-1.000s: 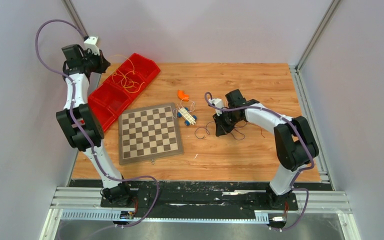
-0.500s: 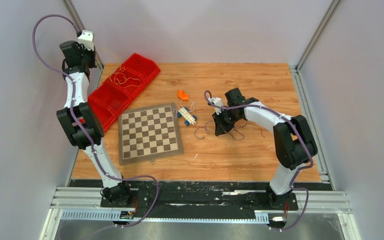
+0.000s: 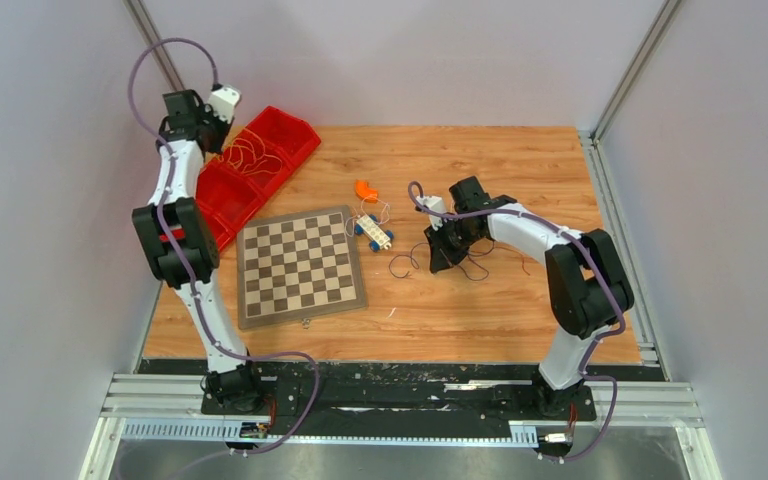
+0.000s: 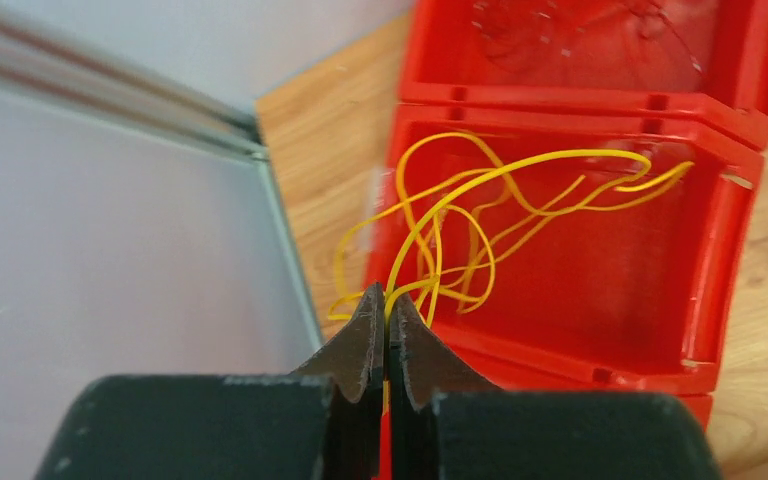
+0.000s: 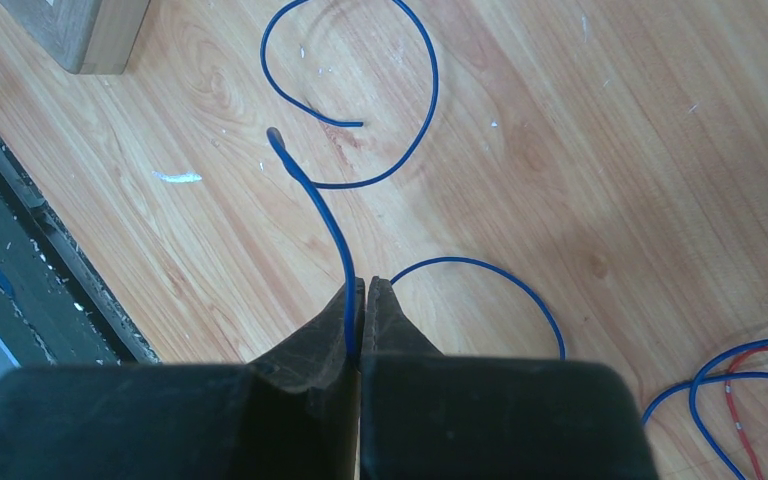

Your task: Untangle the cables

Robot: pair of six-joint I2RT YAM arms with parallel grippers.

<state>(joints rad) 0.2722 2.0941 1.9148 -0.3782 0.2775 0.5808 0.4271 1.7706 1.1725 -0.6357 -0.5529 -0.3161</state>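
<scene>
We list: left pincer clamped on yellow wire; right pincer clamped on blue wire; risk, we judge: loops snagging the red bin.

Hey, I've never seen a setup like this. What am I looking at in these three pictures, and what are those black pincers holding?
Two robot arms are bolted at a wooden table's near edge. The wide picture looks down from above and behind them: the left arm on the left, the right arm on the right. The other two come from a camera on each wrist, so the black wedges are that arm's own fingers. On the table lie a chessboard, a wheeled toy, an orange piece and a red tray. The left gripper is shut on a yellow cable whose loops lie in the tray. The right gripper is shut on a blue cable.
</scene>
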